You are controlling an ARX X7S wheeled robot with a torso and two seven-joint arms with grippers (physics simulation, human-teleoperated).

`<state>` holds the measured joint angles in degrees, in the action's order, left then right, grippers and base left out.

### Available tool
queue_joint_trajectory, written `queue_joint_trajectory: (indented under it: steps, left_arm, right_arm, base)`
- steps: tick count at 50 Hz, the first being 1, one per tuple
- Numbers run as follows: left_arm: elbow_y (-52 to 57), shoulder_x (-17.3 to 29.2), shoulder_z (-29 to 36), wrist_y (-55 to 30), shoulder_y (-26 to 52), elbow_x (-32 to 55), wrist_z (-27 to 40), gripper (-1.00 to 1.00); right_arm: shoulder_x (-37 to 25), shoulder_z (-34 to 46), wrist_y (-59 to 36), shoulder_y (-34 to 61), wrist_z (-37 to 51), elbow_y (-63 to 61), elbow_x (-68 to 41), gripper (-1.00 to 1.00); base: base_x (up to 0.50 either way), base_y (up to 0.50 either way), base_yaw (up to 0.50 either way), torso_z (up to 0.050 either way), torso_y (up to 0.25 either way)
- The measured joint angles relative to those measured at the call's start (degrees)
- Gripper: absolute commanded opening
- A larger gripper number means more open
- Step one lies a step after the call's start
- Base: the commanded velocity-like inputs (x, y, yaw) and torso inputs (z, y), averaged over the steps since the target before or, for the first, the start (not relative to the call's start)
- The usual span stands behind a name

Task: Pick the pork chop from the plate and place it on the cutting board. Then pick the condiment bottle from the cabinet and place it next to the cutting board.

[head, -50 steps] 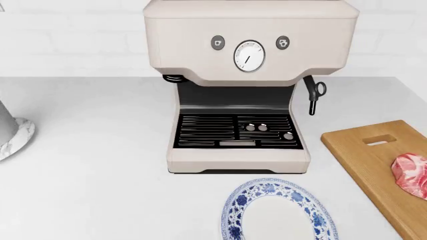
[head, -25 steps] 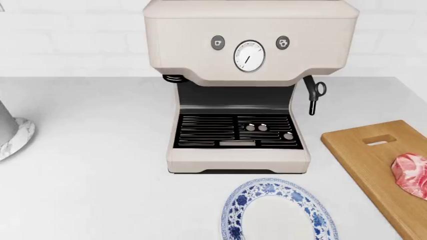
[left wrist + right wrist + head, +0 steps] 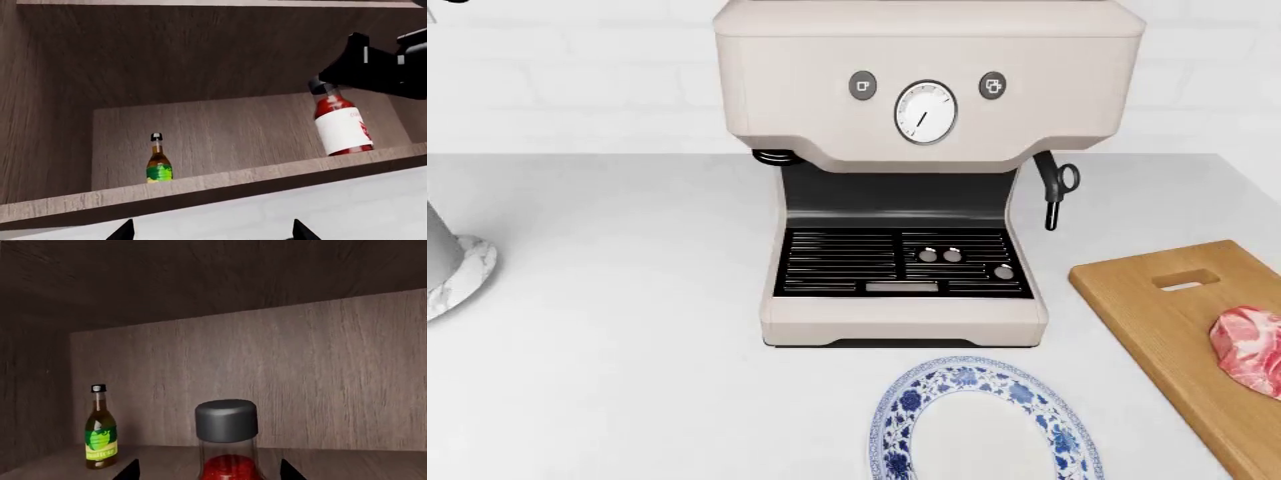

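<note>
The pork chop (image 3: pixel 1246 351) lies on the cutting board (image 3: pixel 1154 300) at the right of the counter. In front of the coffee machine, the blue-rimmed plate (image 3: pixel 988 425) holds nothing. The condiment bottle (image 3: pixel 227 427), red sauce under a dark cap, stands on the cabinet shelf (image 3: pixel 200 182). My right gripper (image 3: pixel 210 472) is open, its fingertips wide on either side of the bottle's neck without touching it. In the left wrist view the same bottle (image 3: pixel 341 125) shows below my right arm's black housing (image 3: pixel 380 65). My left gripper (image 3: pixel 210 234) hangs open below the shelf, holding nothing.
A small bottle with a green label (image 3: pixel 159 161) stands further along the same shelf (image 3: pixel 100 427). A large beige coffee machine (image 3: pixel 914 170) fills the middle of the counter. A grey object on a marble base (image 3: pixel 454 265) sits at the left edge.
</note>
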<state>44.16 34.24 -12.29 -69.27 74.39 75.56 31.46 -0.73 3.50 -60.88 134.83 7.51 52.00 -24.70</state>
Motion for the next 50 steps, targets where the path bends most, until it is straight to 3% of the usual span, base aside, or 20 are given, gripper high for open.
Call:
queue_joint_trajectory:
  steps: [22,50]
  left_arm:
    - [-0.5,0.9,0.0,1.7,-2.3,-2.0,-1.6,1.00]
    - [1.4,3.1,7.3,6.5,-5.0,-13.3,-8.6,1.00]
  right_arm:
    - [0.6,2.6,-8.3,0.1,6.0,-0.2,0.3,1.00]
    - [0.7,1.7,-13.0,0.2,8.8,-0.2,-1.6,1.00]
  base:
    - [0.00,0.00,0.00,0.000,0.000]
    - [0.00,0.00,0.00,0.000,0.000]
